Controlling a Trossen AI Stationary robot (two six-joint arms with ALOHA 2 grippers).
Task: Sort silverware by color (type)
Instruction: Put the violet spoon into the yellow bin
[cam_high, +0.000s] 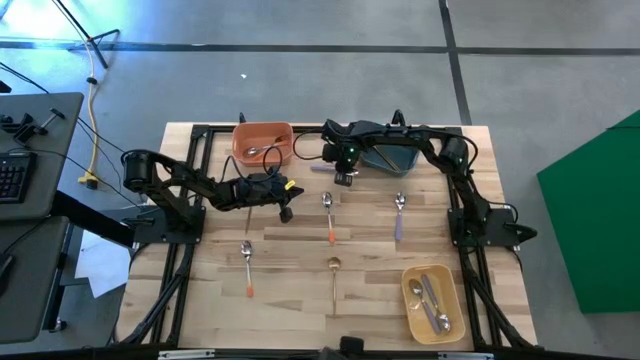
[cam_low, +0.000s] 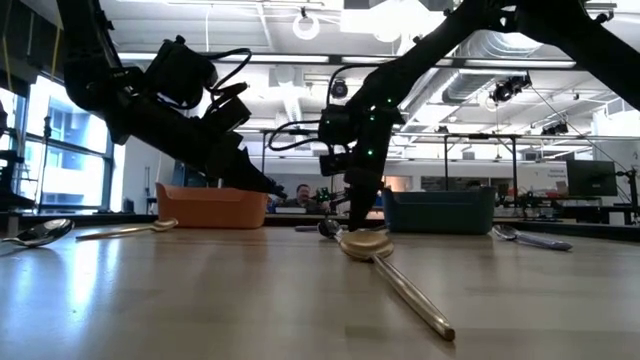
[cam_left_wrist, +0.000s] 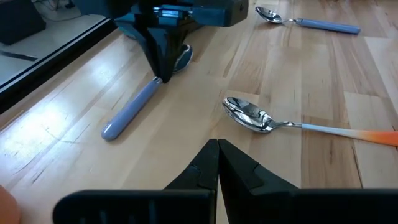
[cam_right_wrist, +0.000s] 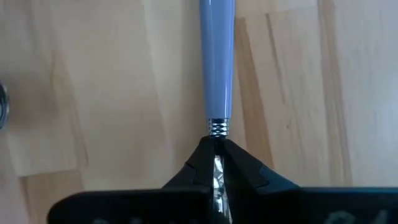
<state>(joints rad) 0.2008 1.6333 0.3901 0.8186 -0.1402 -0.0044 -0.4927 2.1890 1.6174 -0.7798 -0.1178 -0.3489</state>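
Loose spoons lie flat on the wooden table: an orange-handled one (cam_high: 328, 215), a purple-handled one (cam_high: 399, 215), a second orange one (cam_high: 247, 265) and a gold one (cam_high: 334, 275). My right gripper (cam_high: 343, 178) points down beside the teal bowl (cam_high: 388, 155), shut on another purple-handled spoon (cam_left_wrist: 134, 106). My left gripper (cam_high: 285, 210) is shut and holds nothing. It hovers just left of the orange spoon (cam_left_wrist: 249, 115), whose bowl lies right ahead of its fingertips. My right gripper pinches the purple-handled spoon between its two fingers at the metal neck (cam_right_wrist: 217, 127), where the handle meets the bowl. The fingers come from above, pointing down. The handle (cam_right_wrist: 217, 56) runs straight away from them and appears to lie on the table.
A coral bowl (cam_high: 263, 140) with a spoon inside stands at the far edge, left of the teal bowl. A yellow bowl (cam_high: 432, 300) holding several spoons sits near the right front corner. Bare wood lies between the loose spoons. A person shows in the room behind.
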